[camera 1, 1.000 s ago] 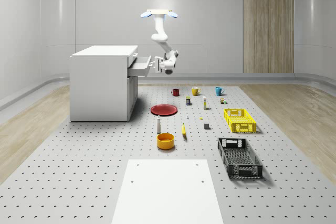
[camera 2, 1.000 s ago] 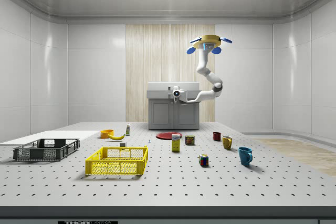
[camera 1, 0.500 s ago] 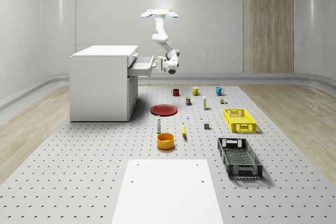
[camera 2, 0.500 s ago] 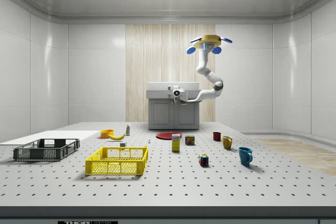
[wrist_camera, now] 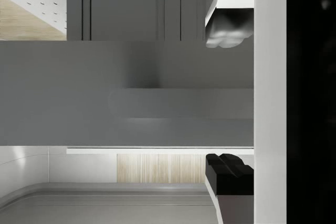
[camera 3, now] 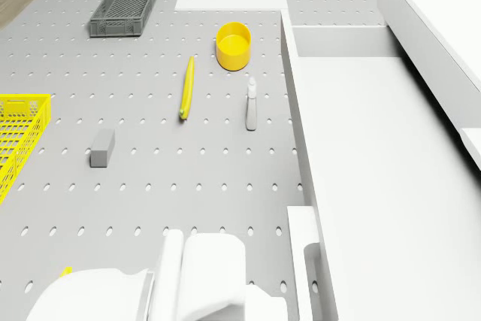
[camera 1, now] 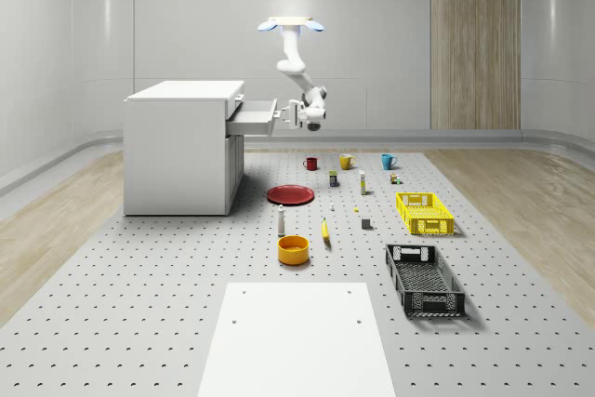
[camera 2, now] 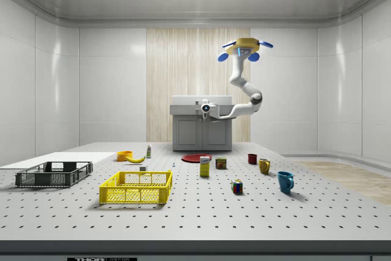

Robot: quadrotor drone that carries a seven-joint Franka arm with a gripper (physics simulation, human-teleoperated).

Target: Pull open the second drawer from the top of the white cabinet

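Gripper [camera 1: 294, 114] sits at the front edge of the pulled-out drawer [camera 1: 253, 118]; in the wrist view its fingers [wrist_camera: 229, 172] stand spread on either side of the drawer front, apparently not pinching it. That drawer juts from the upper part of the white cabinet [camera 1: 181, 146] toward the whole-scene view's right, so the pull looks largely done; whether it is fully out, or is the second one down, I cannot tell. Drone [camera 1: 291, 23] hovers above and just beyond the drawer's end. Below, a red plate [camera 1: 290, 194] lies on the table [camera 1: 139, 304].
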